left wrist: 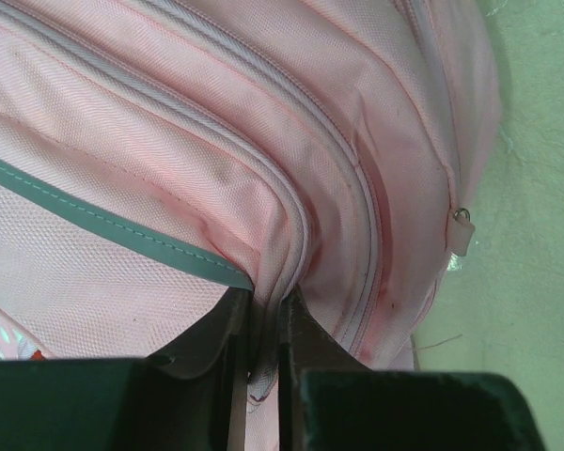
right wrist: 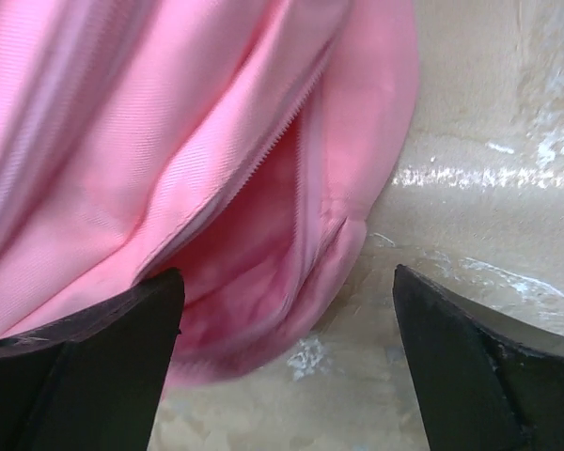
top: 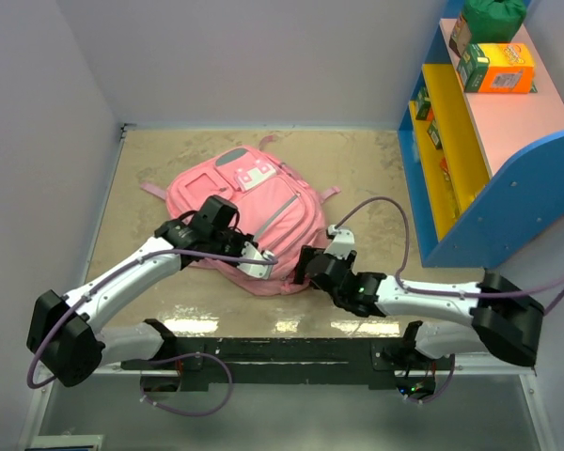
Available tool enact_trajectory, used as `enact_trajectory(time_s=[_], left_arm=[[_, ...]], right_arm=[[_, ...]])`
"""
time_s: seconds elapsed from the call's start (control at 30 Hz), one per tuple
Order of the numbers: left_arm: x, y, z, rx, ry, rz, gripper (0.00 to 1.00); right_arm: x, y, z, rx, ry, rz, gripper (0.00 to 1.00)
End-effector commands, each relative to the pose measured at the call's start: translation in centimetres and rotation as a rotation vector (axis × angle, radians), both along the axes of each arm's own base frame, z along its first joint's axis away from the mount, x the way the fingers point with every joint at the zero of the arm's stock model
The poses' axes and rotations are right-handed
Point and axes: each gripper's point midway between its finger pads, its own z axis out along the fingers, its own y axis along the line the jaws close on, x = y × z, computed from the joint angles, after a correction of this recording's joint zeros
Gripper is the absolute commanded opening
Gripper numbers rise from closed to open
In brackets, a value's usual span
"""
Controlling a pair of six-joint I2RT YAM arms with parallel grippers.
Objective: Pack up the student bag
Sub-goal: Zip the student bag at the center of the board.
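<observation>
Here the pink student bag (top: pixel 254 211) lies flat on the table (top: pixel 367 169), front pockets up; the left gripper (left wrist: pixel 263 352) is clamped on a fold of its fabric beside a zip line at the near edge. The right gripper (right wrist: pixel 287 343) stands wide apart, holding nothing, its jaws either side of a gaping zip opening at the bag's near right corner.

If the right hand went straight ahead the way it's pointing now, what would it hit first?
The student bag: the right hand, open, points at the gaping zip opening near the bag's edge; depth is unclear.
</observation>
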Motion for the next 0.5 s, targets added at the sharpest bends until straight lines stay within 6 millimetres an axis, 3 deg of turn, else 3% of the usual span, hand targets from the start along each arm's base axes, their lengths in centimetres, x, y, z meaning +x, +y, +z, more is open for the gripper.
enact_trajectory(time_s=[0.0, 0.07, 0.17, 0.33, 0.47], left_arm=[[1.8, 2.0, 3.4, -0.020, -0.067, 0.158, 0.00], [1.7, 2.1, 3.3, -0.024, -0.058, 0.183, 0.00], [1.3, 2.6, 2.7, -0.025, -0.034, 0.233, 0.02], [0.4, 2.9, 3.1, -0.067, 0.013, 0.306, 0.05], [-0.4, 2.9, 4.0, -0.097, 0.030, 0.317, 0.17]], right_arm=[[0.2, 0.3, 6.1, 0.118, -0.096, 0.012, 0.99], [-0.3, 0.7, 6.9, 0.157, -0.095, 0.054, 0.99], [-1.7, 1.7, 6.5, 0.139, -0.076, 0.133, 0.98], [-4.7, 3.9, 5.8, 0.131, -0.063, 0.287, 0.84], [-5.4, 4.5, 4.9, 0.110, -0.095, 0.376, 0.80]])
